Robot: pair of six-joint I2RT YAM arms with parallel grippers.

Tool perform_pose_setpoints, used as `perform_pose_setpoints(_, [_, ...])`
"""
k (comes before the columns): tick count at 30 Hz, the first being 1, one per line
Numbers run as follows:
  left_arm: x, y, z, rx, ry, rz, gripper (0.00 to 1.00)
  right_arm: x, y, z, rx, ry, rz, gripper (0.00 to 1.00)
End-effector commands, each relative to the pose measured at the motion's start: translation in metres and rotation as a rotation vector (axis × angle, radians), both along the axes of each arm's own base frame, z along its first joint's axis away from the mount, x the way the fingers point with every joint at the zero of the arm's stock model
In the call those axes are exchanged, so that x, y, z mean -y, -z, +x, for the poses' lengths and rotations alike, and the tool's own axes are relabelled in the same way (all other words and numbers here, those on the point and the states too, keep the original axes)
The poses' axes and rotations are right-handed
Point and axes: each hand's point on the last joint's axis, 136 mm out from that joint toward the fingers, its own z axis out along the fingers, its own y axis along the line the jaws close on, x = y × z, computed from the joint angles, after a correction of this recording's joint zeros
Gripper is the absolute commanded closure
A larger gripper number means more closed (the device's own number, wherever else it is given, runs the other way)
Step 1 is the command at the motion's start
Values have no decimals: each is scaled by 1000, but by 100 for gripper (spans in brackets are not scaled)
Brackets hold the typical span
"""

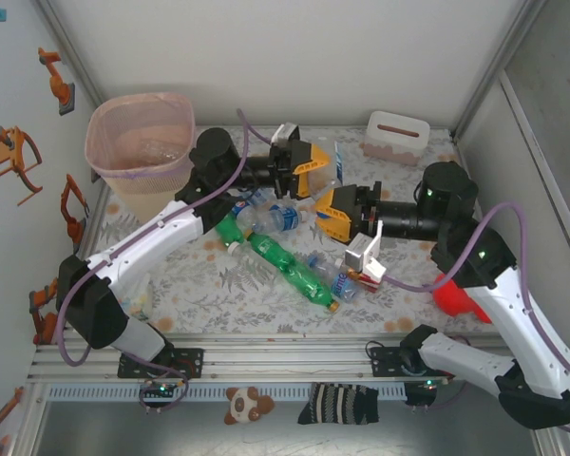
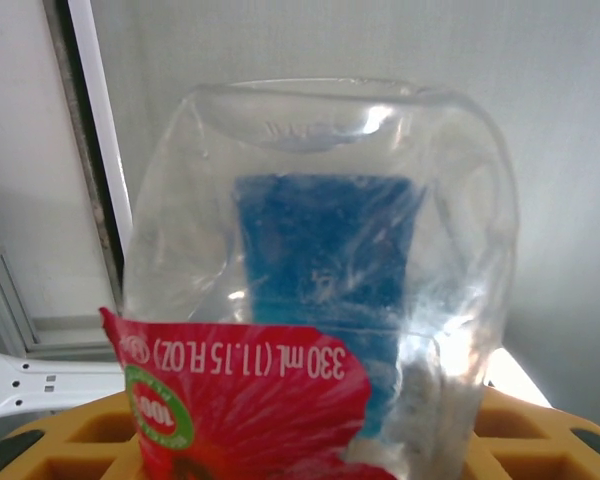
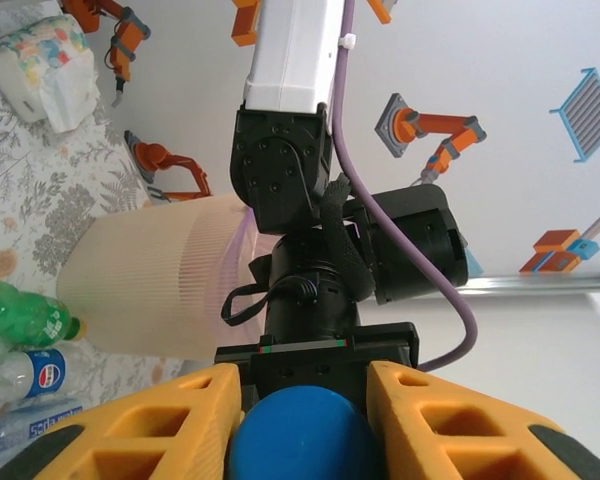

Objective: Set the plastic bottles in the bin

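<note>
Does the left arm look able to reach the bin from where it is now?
Probably yes. The bin stands open-topped on that arm's side, with no object between it and the left gripper, which holds a clear bottle.

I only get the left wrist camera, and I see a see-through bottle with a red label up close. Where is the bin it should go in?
Observer: The bin stands in the far left corner of the table, left of the left gripper that holds your bottle.
Operator: Are other bottles waiting?
Observer: Yes, several lie mid-table, one of them a long green bottle.
Operator: Where is the other arm?
Observer: The right gripper hangs beside them, pointing toward the left arm.
</note>
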Motion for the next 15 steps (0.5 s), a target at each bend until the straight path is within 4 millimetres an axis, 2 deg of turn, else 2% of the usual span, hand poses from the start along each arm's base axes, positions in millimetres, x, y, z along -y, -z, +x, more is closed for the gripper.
perform_pose_setpoints(1, [-20,-18,3,43,-34,-46,52,6,-6,-4,-38,35,39,55])
perform_pose_setpoints(3, [-26,-17,11,43,-57,-46,52,9,-5,1,-78,79,47,50])
perform_pose_setpoints(5, [-33,-14,21,42,-86,-40,52,12,-5,7,-140,133,69,37])
perform_pose_setpoints(12, [-67,7,62,62,-245,59,54,30,-10,42,-472,394,231,36])
perform_pose_setpoints(15, [-93,19,84,115,-377,168,55,38,-6,57,-639,503,312,36])
